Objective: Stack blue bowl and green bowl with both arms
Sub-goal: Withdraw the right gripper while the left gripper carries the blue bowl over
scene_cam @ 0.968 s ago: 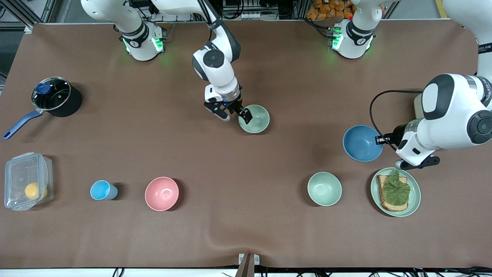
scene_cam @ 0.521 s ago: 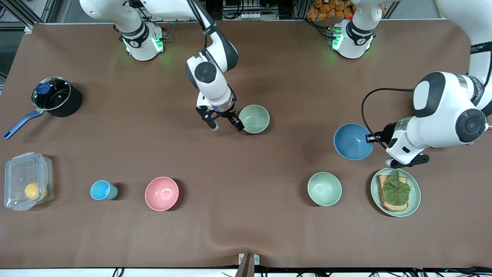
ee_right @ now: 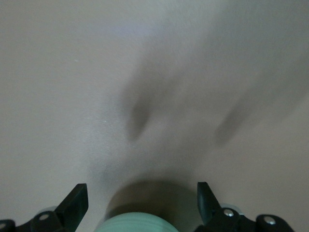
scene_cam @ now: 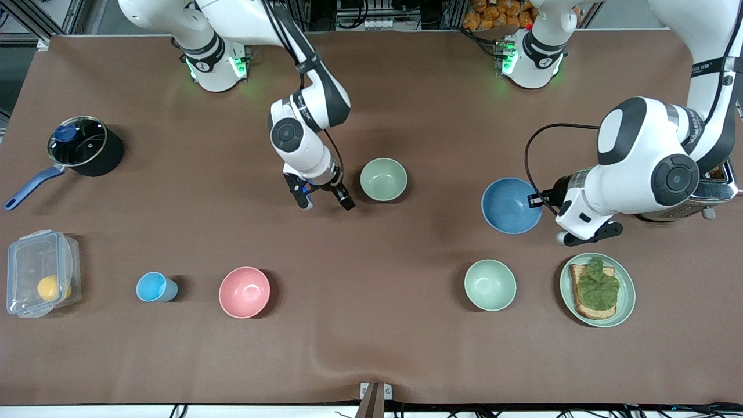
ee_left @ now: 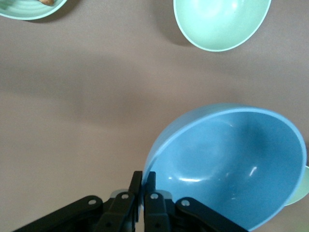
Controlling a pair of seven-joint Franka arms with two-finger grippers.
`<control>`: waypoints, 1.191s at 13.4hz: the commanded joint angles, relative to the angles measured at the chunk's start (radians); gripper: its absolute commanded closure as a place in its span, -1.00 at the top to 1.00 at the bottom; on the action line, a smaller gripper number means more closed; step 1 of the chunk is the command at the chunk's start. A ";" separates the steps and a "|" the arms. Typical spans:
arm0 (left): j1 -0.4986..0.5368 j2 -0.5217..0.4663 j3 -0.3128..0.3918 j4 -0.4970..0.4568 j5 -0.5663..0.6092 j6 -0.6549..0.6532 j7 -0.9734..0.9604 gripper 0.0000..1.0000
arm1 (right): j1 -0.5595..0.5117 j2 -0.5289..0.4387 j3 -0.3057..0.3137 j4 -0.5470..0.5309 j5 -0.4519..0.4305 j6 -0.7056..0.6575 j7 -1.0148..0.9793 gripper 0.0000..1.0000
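- The table (scene_cam: pixel 406 360) carries both task bowls apart from each other, so the stack is not yet made; I judge the step in hand to be the carry of the blue bowl toward the green bowl.
- The left gripper (ee_left: pixel 144 181) is clamped on the rim of the blue bowl (scene_cam: pixel 511 205), one finger inside and one outside, and the wrist view shows the bowl tilted and off the cloth.
- The blue bowl hangs over the table between the green bowl and the left arm's end, farther from the front camera than the pale mint bowl (scene_cam: pixel 490 284) and the plate with toast (scene_cam: pixel 626 290).
- The green bowl (scene_cam: pixel 383 179) sits upright on the table near the middle, free of any grip.
- The right gripper (scene_cam: pixel 322 201) has its fingers spread wide with nothing between them; it is just beside the green bowl, toward the right arm's end, and is still drawing back from it.
- Next move, as I judge it: bring the blue bowl over the green bowl, level it, lower it in, and only then part the fingers.
- The risk is a tilted drop that knocks the green bowl aside.
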 commanded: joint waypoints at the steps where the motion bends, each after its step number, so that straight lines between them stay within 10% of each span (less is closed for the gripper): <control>1: 0.012 -0.011 -0.010 -0.008 -0.023 -0.039 -0.017 -1.00 | -0.022 0.092 0.043 0.090 0.107 -0.007 -0.020 1.00; 16: -0.013 0.001 -0.060 -0.070 -0.113 -0.012 -0.096 -1.00 | -0.143 0.135 0.102 0.163 0.286 -0.143 -0.101 1.00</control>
